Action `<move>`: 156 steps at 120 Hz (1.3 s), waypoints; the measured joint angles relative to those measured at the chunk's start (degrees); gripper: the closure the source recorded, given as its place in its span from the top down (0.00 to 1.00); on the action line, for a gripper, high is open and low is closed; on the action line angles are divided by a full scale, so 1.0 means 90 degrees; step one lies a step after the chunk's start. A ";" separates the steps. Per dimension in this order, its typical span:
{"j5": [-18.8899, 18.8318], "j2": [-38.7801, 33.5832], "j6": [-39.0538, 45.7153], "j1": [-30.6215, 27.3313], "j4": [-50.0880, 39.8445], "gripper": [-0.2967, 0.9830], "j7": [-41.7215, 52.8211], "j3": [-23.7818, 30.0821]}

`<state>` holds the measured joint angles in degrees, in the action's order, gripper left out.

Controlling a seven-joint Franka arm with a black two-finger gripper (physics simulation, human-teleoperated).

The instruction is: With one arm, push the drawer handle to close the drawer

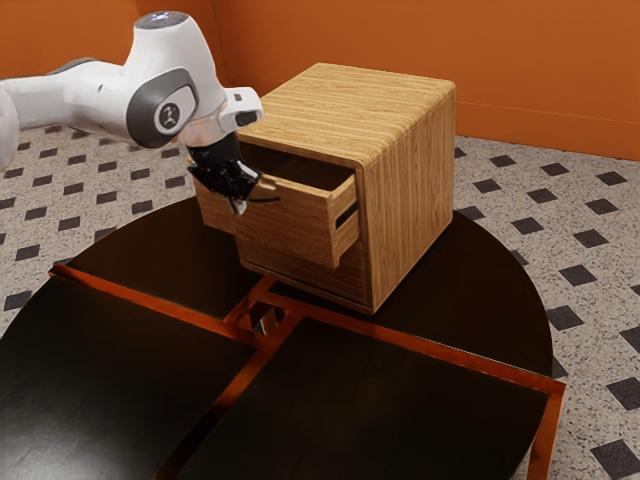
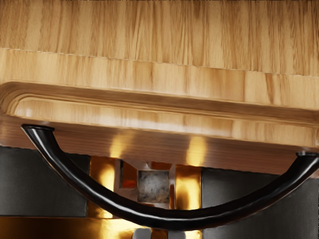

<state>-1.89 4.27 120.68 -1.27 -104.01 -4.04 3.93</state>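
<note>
- Reaching in from the exterior view's left, with the black gripper (image 1: 236, 200) angled downward at the front of the upper drawer (image 1: 295, 228).
- Cannot tell from either view whether the gripper stands wide or narrow, nor whether it holds anything.
- Stands open: projects from the wooden cabinet (image 1: 412, 190), with its shadowed interior partly visible and its far portion hidden behind the arm (image 1: 170, 90).
- Bears a curved black handle (image 2: 174, 218), bowed outward from the drawer front; in the exterior view, partly covered by the gripper, leaving contact unclear.
- Runs to the wrist view's edge at one handle mount, slightly cut off there; displays the other mount whole.
- Leaves two pale grey shapes (image 2: 142, 234) near the handle's bend, cropped and unidentifiable.
- Rests, as a cabinet, on the round dark table (image 1: 440, 410), above a closed lower drawer (image 1: 300, 268), partly shadowed.
</note>
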 joint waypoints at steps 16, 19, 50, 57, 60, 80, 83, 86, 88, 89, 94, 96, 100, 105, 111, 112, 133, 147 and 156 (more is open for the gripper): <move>-0.0003 0.0417 0.0004 0.0013 0.0518 0.18 0.0107 0.0003; -0.0003 0.0491 0.0004 0.0005 0.0606 0.18 0.0132 0.0004; -0.0008 0.1143 -0.0004 -0.0194 0.1380 0.18 0.0421 0.0118; -0.0010 0.1161 -0.0003 -0.0215 0.1405 0.19 0.0478 0.0151; -0.0008 0.1161 -0.0001 -0.0218 0.1407 0.19 0.0500 0.0161; -0.0020 0.1288 0.0003 -0.0312 0.1601 0.19 0.0632 0.0193; -0.0024 0.1366 -0.0002 -0.0320 0.1700 0.19 0.0649 0.0203; -0.0024 0.1454 -0.0007 -0.0328 0.1801 0.19 0.0669 0.0223; -0.0021 0.1498 -0.0009 -0.0328 0.1849 0.19 0.0683 0.0234; -0.0021 0.1516 -0.0010 -0.0329 0.1867 0.19 0.0689 0.0239; -0.0022 0.1572 -0.0013 -0.0358 0.1916 0.19 0.0724 0.0260; -0.0022 0.1586 -0.0015 -0.0369 0.1925 0.19 0.0736 0.0264; -0.0019 0.1602 -0.0017 -0.0387 0.1943 0.19 0.0762 0.0276; -0.0008 0.1610 -0.0019 -0.0403 0.1951 0.19 0.0796 0.0295; 0.0074 0.1310 -0.0022 -0.0407 0.1579 0.19 0.0823 0.0333; 0.0094 0.1232 -0.0021 -0.0404 0.1473 0.19 0.0824 0.0337; 0.0477 -0.1319 -0.0108 -0.0350 -0.1476 0.24 0.0611 0.0402; 0.0601 -0.1336 -0.1061 -0.0385 -0.0213 0.43 0.0440 0.0643; 0.0637 -0.0925 -0.1824 -0.0355 0.1039 0.53 0.0345 0.0771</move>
<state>3.84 -4.05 104.26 -4.46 -94.66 -0.93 10.87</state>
